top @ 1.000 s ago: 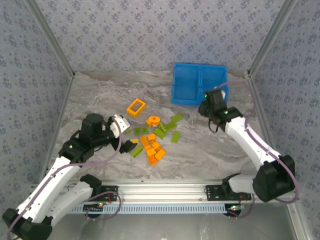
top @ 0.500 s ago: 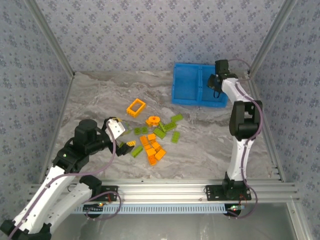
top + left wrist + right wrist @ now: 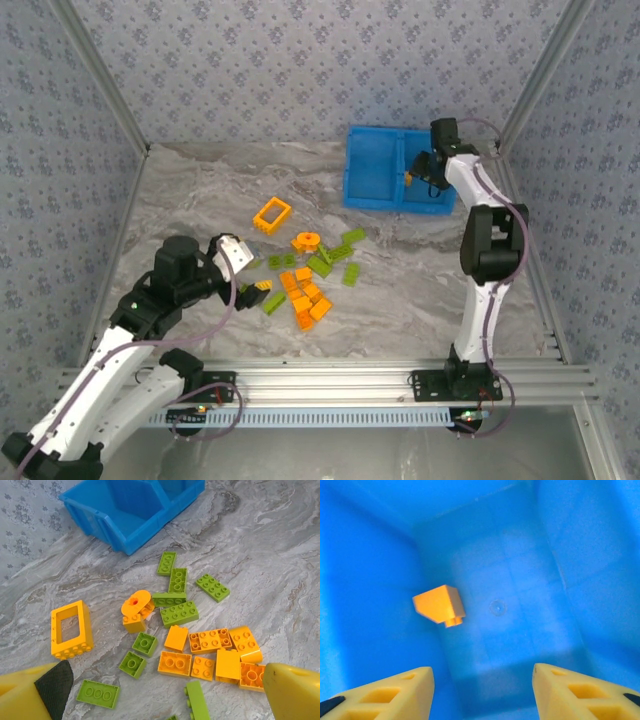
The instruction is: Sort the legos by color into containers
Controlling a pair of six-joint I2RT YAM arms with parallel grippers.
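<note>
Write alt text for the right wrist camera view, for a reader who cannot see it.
One orange brick is inside a compartment of the blue bin, close to the wall at image left, touching neither finger. The right gripper looks down into it, its two yellow fingers spread apart with nothing between them.

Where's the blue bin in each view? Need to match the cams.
Top external: blue bin at the far side of the table, right of centre.
Left wrist: blue bin at upper left, beyond the loose bricks.
Right wrist: blue bin seen close up, looking down into one compartment.
Shared landmark: orange brick in the right compartment, also in the top view.
</note>
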